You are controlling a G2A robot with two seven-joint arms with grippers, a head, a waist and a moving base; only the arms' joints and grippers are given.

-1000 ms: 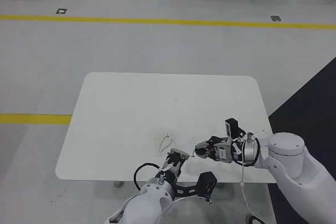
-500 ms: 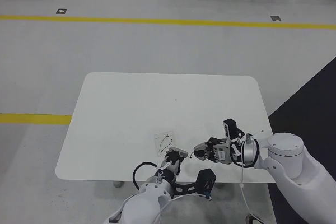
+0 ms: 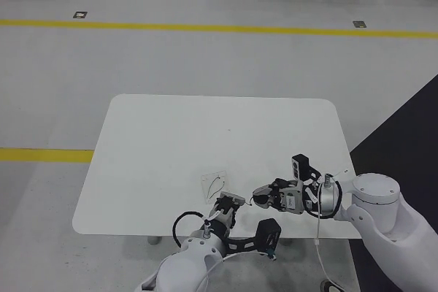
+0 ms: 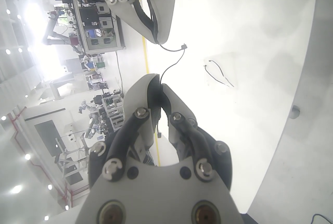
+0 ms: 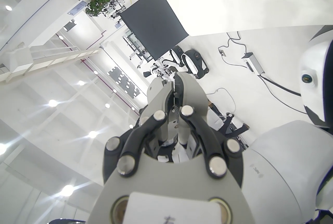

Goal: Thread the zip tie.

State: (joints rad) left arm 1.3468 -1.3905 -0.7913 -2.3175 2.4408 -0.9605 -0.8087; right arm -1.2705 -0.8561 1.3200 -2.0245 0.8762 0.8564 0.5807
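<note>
Zip tie [image 4: 173, 64] hangs in the air between your two tools. The left gripper [image 4: 158, 83] is pinched tight on one end. The thin black strap curves away from its tips to the small square head, and a short length runs on into the right gripper [image 4: 157, 40], which is also clamped on it. Both tools sit tip to tip above the table [image 3: 168, 139], close to its near edge, so your open room is the broad tabletop beyond the tips. A clear bag [image 3: 214, 184] holding two more ties [image 4: 217, 74] lies flat just beyond the left tool and beside the strap. In the top view you can just make out the strap in the small gap between the tips, but the left wrist view shows strap and head plainly. You cannot tell whether the strap passes through the head. In the right wrist view its fingers are pressed together, with the bag's corner far ahead.
</note>
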